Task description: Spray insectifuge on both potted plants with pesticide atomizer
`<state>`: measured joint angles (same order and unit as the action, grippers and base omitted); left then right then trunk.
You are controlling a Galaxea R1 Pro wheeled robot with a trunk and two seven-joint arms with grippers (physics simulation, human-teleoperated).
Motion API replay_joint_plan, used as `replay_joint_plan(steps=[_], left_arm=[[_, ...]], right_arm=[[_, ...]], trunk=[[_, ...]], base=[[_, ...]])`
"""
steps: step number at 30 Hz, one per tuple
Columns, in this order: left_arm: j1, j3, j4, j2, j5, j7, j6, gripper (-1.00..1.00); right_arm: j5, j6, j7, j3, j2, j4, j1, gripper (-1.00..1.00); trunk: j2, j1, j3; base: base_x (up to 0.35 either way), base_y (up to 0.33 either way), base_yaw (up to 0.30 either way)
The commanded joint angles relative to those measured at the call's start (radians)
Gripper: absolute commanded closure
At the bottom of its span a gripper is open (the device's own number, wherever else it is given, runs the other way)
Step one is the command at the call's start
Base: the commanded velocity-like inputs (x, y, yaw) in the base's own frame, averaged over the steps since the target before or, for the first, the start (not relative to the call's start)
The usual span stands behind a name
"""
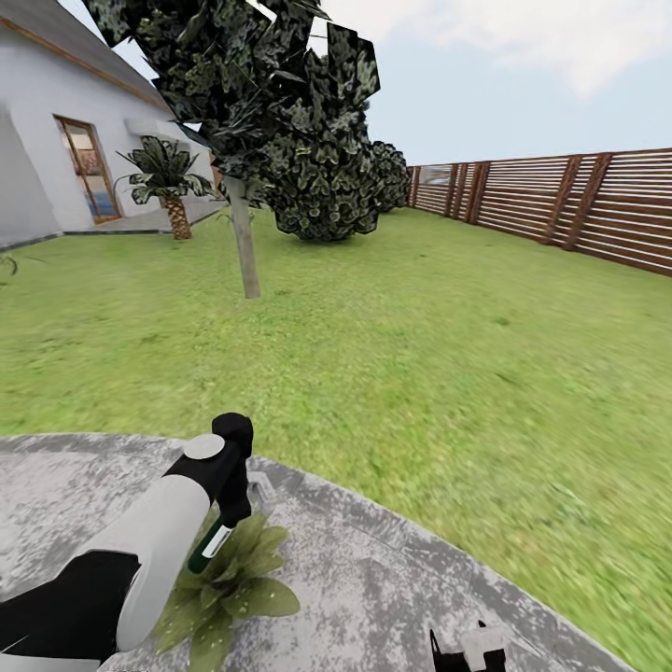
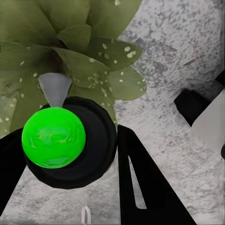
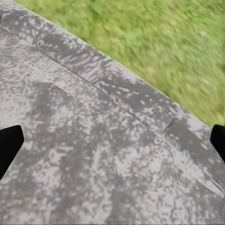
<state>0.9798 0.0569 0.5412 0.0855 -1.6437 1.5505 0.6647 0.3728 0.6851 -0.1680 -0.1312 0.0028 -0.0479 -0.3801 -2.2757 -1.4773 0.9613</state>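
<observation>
Left arm (image 1: 140, 551) reaching forward and down, left hand (image 2: 65, 187) clamped, right hand (image 3: 112, 140) spread wide

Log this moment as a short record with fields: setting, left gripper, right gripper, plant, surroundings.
setting: grey round patio bordered by green lawn
left gripper: left gripper shut on the pesticide atomizer, nozzle aimed down at the plant
right gripper: right gripper open, over bare patio near its edge
plant: potted plant on the patio, leaves with pale specks
surroundings: wooden fence, tree, house
</observation>
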Motion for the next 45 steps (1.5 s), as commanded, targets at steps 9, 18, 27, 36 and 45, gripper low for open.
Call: replay_joint_plan(steps=[9,18,27,36,45], left_arm=[[-0.010,-0.001,-0.008,0.000,-0.006,0.018,0.008,1.00],[0.006,0.016,0.000,-0.004,-0.022,0.020,0.028,1.00],[0.057,0.029,0.051,-0.003,-0.064,0.020,0.062,1.00],[0.056,0.042,0.052,-0.004,-0.101,0.020,0.059,1.00],[0.022,0.049,0.052,-0.006,-0.099,0.020,0.060,1.00]], right_arm=[[0.013,0.002,-0.001,-0.008,-0.002,0.000,0.000,-1.00],[0.009,0.009,0.008,-0.013,-0.003,0.012,0.002,-1.00],[0.010,0.008,0.009,-0.013,-0.006,0.011,0.004,-1.00],[0.009,0.007,0.007,-0.013,-0.006,0.013,0.006,-1.00],[0.010,0.007,0.007,-0.013,-0.006,0.013,0.007,-1.00]], trunk=[[0.000,0.000,0.001],[0.000,0.000,0.001],[0.000,0.000,0.001],[0.000,0.000,0.001],[0.000,0.000,0.001]], base=[[0.079,-0.064,0.074],[0.001,-0.001,0.001],[0.000,0.000,0.000],[0.029,0.000,0.000],[0.013,0.000,0.000]])
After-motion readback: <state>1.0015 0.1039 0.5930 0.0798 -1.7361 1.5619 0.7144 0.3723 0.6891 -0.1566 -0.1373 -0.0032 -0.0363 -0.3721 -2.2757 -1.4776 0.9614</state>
